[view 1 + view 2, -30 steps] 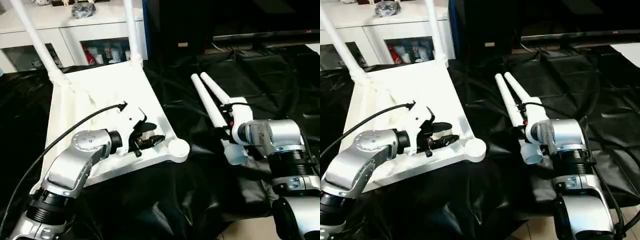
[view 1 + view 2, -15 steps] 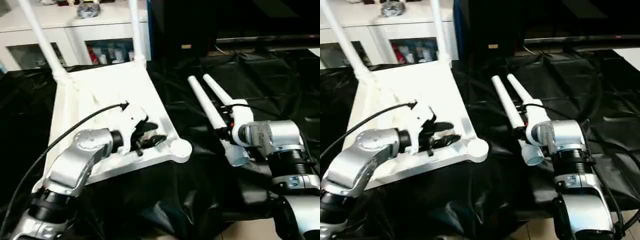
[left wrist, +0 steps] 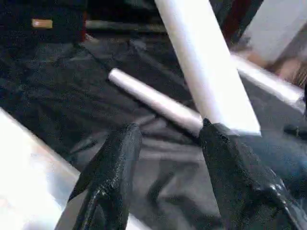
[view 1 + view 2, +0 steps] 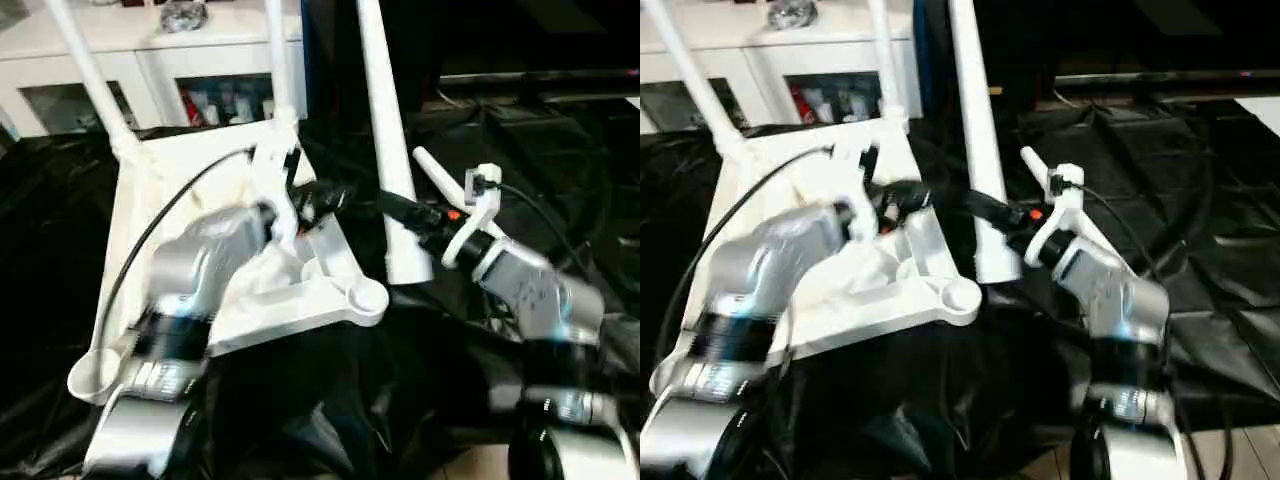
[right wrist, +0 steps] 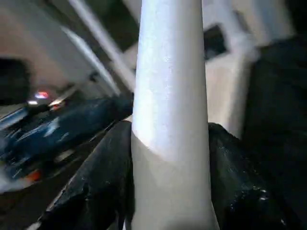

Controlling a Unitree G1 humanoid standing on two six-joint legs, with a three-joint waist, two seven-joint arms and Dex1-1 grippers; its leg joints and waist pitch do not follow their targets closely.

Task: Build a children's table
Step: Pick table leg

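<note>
— Since a second ago our right gripper [image 5: 168,191] has raised one leg [image 4: 385,150] upright, clamped between its fingers.

— We count four legs: two socketed in the upturned tabletop [image 4: 200,200], one lying on the black sheet [image 4: 560,160]. Our left gripper [image 3: 168,158] hangs with fingers apart, holding nothing.

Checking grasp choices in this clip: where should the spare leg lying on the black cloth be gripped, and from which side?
Grip the spare leg mid-shaft, coming from above with fingers across it. It lies flat on the black cloth, a slim round tube. The right pincer, holding the upright leg, crowds its near end.
</note>
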